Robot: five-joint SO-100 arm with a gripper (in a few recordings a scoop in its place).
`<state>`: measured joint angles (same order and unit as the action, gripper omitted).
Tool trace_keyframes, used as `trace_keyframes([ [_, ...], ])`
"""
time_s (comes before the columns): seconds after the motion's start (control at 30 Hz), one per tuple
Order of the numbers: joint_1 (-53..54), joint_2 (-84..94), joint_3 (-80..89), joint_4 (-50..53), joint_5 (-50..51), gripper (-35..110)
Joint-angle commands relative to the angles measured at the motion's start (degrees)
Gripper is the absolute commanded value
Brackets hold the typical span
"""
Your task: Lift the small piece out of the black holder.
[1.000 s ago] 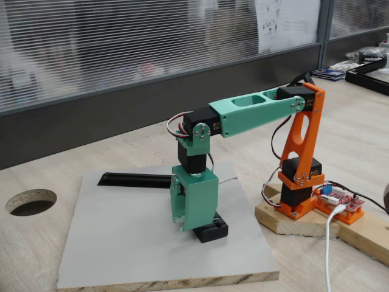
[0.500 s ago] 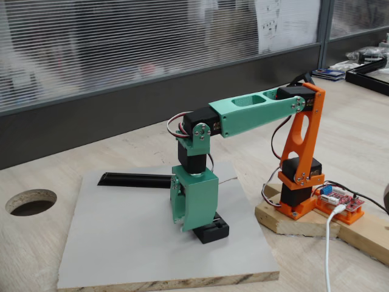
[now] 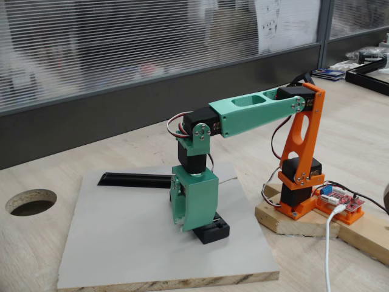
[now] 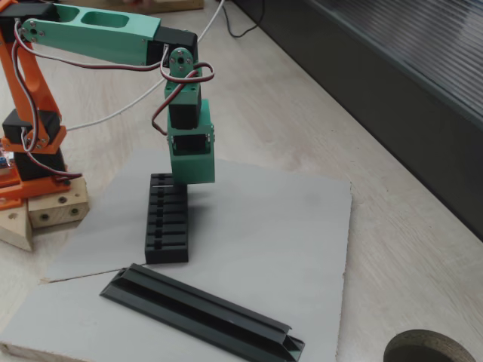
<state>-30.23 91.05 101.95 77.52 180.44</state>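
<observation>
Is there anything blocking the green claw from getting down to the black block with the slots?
Nothing visible blocks it. The gripper hangs right over the far end of the black holder, with no object between them. The long black bar lies apart, off to one side on the grey board. The small piece itself is too tiny to make out.

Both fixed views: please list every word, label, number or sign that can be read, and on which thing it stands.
No text can be read.
White paper sheet on the window: dark printed marks, too blurred to read.
Small red circuit board beside the orange arm base: markings too small to read.
Black slotted plastic holder: no lettering visible.
</observation>
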Motion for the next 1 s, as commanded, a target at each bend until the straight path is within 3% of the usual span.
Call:
trace_keyframes([
  [0.0,-0.97,1.14,0.0,1.05,0.44,17],
  [0.2,-0.88,1.14,0.0,1.05,0.53,3],
  [0.97,-0.88,5.01,-0.09,1.05,0.62,3],
])
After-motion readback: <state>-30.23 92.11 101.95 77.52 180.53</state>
